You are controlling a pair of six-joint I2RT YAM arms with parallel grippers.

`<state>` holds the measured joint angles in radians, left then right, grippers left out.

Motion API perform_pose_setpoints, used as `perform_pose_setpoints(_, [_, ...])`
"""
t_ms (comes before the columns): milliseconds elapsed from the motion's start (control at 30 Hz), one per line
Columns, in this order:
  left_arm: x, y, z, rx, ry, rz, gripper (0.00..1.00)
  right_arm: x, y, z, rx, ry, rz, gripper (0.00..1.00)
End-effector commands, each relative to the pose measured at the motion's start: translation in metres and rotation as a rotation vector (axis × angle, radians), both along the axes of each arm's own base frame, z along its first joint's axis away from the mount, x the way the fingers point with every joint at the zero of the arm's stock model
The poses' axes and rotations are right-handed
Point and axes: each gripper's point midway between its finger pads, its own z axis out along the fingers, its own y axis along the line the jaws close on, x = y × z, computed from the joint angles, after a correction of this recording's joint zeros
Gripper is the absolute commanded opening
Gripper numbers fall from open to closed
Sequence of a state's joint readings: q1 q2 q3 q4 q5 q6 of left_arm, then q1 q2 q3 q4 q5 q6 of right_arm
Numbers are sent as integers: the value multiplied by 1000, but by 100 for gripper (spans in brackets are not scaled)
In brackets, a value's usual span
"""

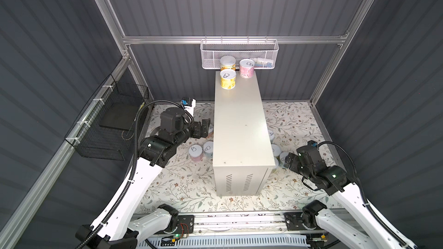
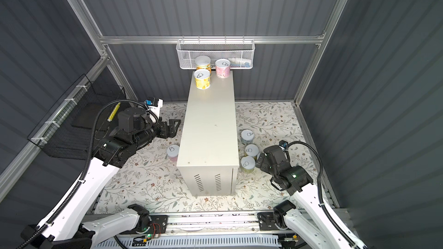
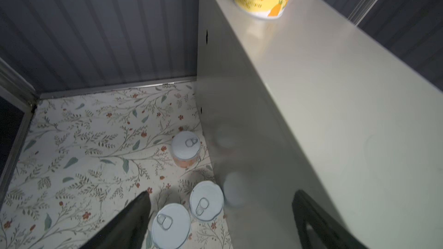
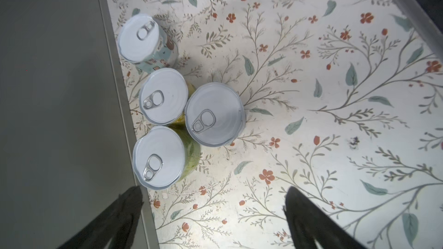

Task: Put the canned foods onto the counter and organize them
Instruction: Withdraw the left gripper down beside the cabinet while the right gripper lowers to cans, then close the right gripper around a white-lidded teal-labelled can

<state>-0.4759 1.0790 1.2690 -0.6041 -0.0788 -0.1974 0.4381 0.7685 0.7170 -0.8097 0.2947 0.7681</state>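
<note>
Three short pastel-labelled pull-tab cans [image 1: 228,79] stood on tall off-white metal counter [image 1: 239,120], far end, upper centre of frame. Seven sat unplaced on floral-print floor mat [image 1: 187,183]: left trio [image 1: 196,150], right quartet [image 2: 251,150]. Fingers spread wide, empty: left gripper [image 1: 206,128], right gripper [image 4: 212,192].

left end effector [image 1: 206,127]: jaws wide apart | right end effector [image 1: 287,160]: jaws wide apart, pointing down

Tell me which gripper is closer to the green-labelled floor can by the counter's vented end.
Right. The right gripper sits close beside the green-labelled can, on the same side of the counter. The left gripper is across the counter, on its opposite side.
</note>
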Motion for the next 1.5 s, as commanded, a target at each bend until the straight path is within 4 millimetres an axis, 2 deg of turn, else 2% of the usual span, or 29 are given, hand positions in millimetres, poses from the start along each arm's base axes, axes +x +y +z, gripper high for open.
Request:
perform_pose_setpoints(0, [-4, 1, -29, -35, 68, 20, 93, 11, 4, -11, 26, -2, -14, 94])
perform_pose_setpoints(133, [-2, -6, -46, -100, 62, 15, 94, 22, 8, -27, 35, 22, -5, 92])
perform_pose_setpoints(333, [6, -20, -65, -137, 91, -24, 94, 42, 12, -40, 40, 44, 17, 89])
perform_pose_setpoints(600, [11, -23, -73, -133, 101, -21, 93, 44, 6, -63, 1, 130, 7, 89])
perform_pose_setpoints(1067, [14, -23, -81, -126, 117, -12, 93, 49, -3, -90, -35, 216, -16, 87])
perform_pose_setpoints(1300, [17, -23, -84, -119, 116, -9, 93, 57, -17, -89, -75, 193, -73, 87])
perform_pose_setpoints(1467, [18, -26, -90, -121, 126, -14, 93, 67, -21, -97, -81, 206, -88, 87])
